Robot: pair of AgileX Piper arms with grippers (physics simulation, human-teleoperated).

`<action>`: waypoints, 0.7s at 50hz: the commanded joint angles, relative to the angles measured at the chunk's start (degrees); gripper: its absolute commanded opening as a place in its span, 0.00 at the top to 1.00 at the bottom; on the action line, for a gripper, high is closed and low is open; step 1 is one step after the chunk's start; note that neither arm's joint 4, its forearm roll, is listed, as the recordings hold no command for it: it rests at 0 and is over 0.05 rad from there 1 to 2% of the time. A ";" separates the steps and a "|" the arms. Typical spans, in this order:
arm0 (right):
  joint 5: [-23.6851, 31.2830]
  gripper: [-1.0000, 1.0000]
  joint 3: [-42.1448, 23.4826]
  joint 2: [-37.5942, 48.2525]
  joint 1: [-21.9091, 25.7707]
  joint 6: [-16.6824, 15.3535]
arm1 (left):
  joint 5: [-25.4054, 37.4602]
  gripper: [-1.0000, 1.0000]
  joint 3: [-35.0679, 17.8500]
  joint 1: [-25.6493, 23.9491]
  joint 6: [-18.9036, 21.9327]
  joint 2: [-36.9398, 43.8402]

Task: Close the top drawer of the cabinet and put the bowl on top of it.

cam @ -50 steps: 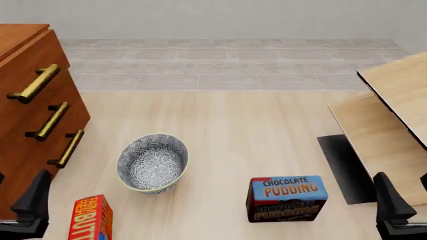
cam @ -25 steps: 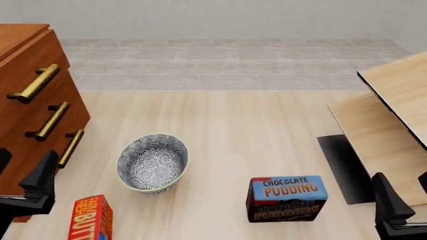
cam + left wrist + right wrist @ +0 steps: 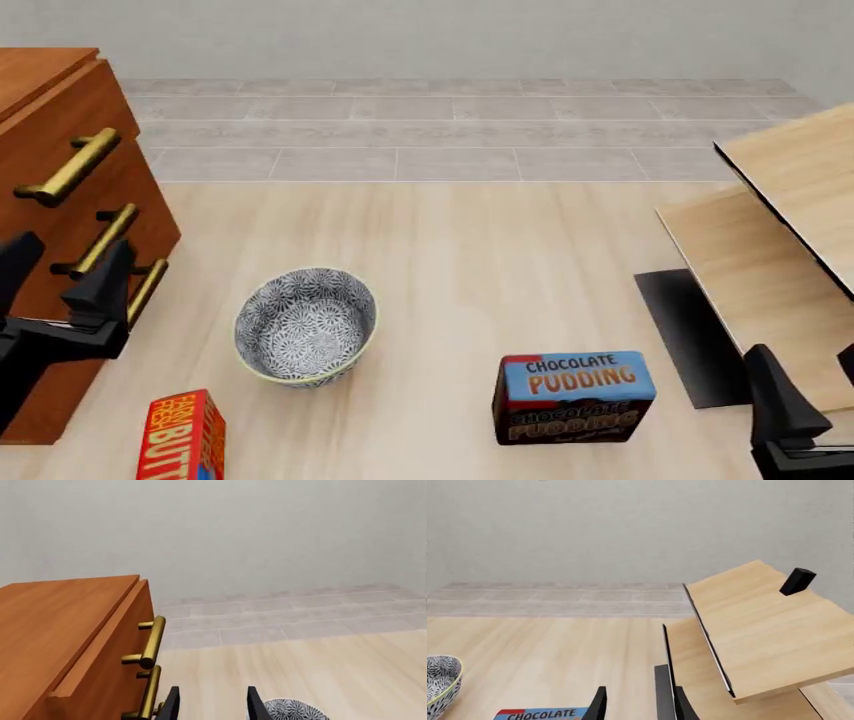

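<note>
Pale wood bench [image 3: 467, 230] across the front view, with grey tiles and a plain wall behind. At the left edge of the frame stands the cabinet [image 3: 34, 70], red-brown. Counted: three drawer fronts, three brass bar handles, one bowl, two boxes, two tools.

Left tool [image 3: 60, 275] hanging close in front of the cabinet, about level with the middle handle [image 3: 104, 240]. Fingers spread in the left wrist view [image 3: 212, 706], with nothing between them. Right tool [image 3: 817, 400] low in the lower right corner, also spread and empty in its own wrist view [image 3: 637, 707].

Top drawer [image 3: 100, 105] above the left tool in the frame. Its handle [image 3: 60, 165] runs on a slant from lower left to upper right, like the two below it. Hard to say from these angles how far the drawer stands out; possibly only a little. Judged as the step in hand: a push on that front, away toward the frame's left. Left arm plainly the nearer one, the right well apart on the far side of the bench.

Bowl [image 3: 304, 325] upright on the bench at lower centre-left, blue-and-white patterned, near the left tool and to its right in the frame, not yet on the cabinet. Chocolate pudding box [image 3: 574, 395] at lower right of centre. Red box [image 3: 180, 440] at the bottom edge, below and left of the bowl. Light-wood furniture [image 3: 787, 200] along the right edge.
</note>
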 commanded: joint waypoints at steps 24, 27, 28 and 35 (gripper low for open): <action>-0.14 0.00 0.02 -0.19 -0.50 0.57 | -11.99 0.00 -8.75 -0.11 -0.23 22.69; -0.07 0.00 -0.03 -0.22 -0.47 0.53 | -12.83 0.00 -9.07 0.28 0.20 24.02; -0.06 0.00 -0.03 -0.23 -0.48 0.49 | -12.89 0.00 -9.31 0.45 -0.08 24.50; -0.06 0.00 -0.02 -0.30 -0.61 0.49 | -14.03 0.00 -10.12 1.75 0.22 26.95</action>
